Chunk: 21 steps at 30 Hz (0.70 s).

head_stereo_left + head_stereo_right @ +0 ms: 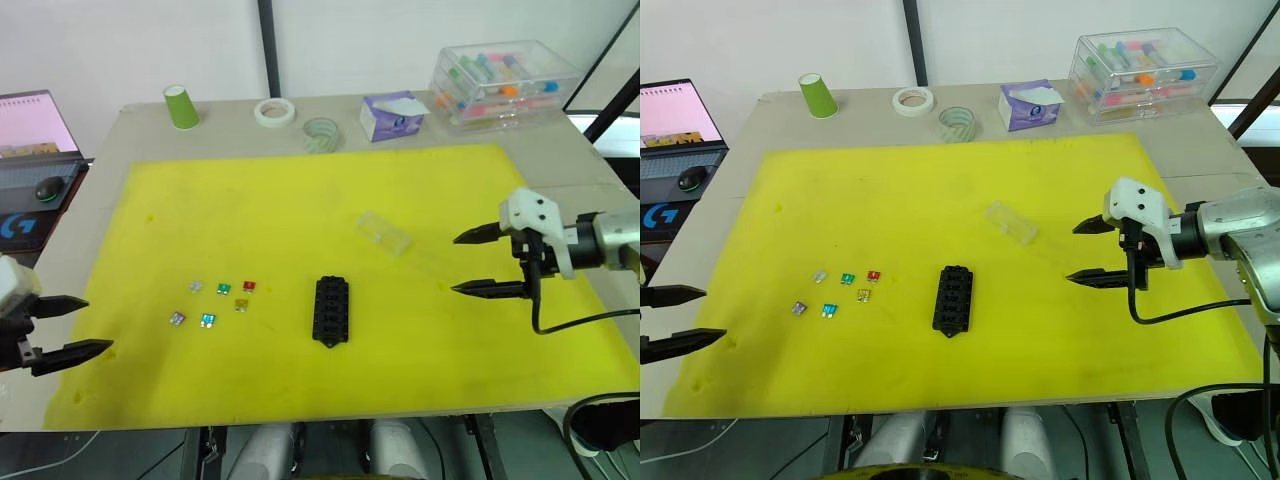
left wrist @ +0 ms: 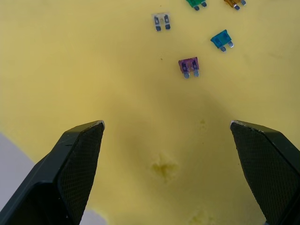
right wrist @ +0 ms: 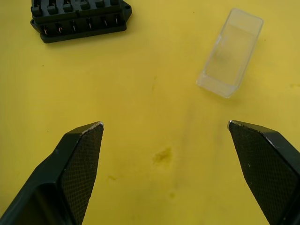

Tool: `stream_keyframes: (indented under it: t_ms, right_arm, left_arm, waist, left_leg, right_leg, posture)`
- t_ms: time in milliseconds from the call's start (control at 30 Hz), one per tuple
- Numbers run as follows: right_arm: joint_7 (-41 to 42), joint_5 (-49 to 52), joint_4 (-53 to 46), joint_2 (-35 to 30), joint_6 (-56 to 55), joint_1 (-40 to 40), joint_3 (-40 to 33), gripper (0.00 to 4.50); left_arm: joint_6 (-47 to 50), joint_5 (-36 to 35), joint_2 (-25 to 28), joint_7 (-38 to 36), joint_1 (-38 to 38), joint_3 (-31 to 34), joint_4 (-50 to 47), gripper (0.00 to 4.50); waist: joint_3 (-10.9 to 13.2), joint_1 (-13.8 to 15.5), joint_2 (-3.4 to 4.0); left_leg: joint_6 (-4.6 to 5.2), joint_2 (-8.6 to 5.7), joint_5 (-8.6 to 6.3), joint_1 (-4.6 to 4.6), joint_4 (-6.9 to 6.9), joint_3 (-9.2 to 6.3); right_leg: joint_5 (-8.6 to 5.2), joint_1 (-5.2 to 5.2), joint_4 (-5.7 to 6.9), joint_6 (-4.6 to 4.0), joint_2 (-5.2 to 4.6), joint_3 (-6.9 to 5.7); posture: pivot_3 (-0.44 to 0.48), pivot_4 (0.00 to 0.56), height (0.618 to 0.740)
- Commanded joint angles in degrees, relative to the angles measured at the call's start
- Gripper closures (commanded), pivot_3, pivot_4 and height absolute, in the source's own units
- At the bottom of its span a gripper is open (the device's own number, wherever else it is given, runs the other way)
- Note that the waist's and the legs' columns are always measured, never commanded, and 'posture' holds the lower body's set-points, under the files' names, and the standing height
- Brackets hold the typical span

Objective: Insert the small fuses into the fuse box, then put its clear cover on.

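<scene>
On the yellow mat (image 1: 300, 200), fuse box (image 1: 331, 310) lay centre, small fuses (image 1: 220, 300) at its 9 o'clock, clear cover (image 1: 384, 232) at 1 o'clock. Right wrist view showed box slots empty. Left gripper (image 1: 75, 325) gaped wide at mat's edge; right gripper (image 1: 475, 263) gaped wide over bare mat near cover.
</scene>
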Motion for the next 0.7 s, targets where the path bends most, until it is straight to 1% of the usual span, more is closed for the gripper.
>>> stream_keyframes:
  t_ms: [33, 467, 700]
  right_arm:
    - [0.0, 0.7, -1.2, 0.3, -0.7, -0.5, -1.3, 0.02]
    - [-0.3, 0.5, -0.1, 2.8, -1.2, -1.4, -0.6, 0.02]
    - [-1.2, 1.4, -0.9, 5.0, 0.5, -3.1, -0.4, 0.02]
  left_arm:
    - [-0.3, -0.2, -0.2, 0.2, 0.4, 0.5, -0.5, 0.00]
    - [1.2, -2.0, -0.2, -0.3, 0.2, 0.8, 0.1, 0.00]
    - [2.3, -3.2, -0.3, -0.3, -0.2, 0.6, 0.6, 0.00]
  waist:
    - [0.0, 0.0, 0.00]
    - [0.0, 0.0, 0.00]
    - [0.0, 0.0, 0.00]
  left_leg:
    - [0.00, 0.00, 0.00, 0.00, 0.00, 0.00]
    - [0.00, 0.00, 0.00, 0.00, 0.00, 0.00]
    - [0.00, 0.00, 0.00, 0.00, 0.01, 0.00]
  right_leg:
    - [0.00, 0.00, 0.00, 0.00, 0.00, 0.00]
    - [0.00, 0.00, 0.00, 0.00, 0.00, 0.00]
    - [0.00, 0.00, 0.01, 0.00, 0.00, 0.00]
  posture:
    - [0.000, 0.150, 0.740]
    - [0.000, 0.150, 0.740]
    - [0.000, 0.150, 0.740]
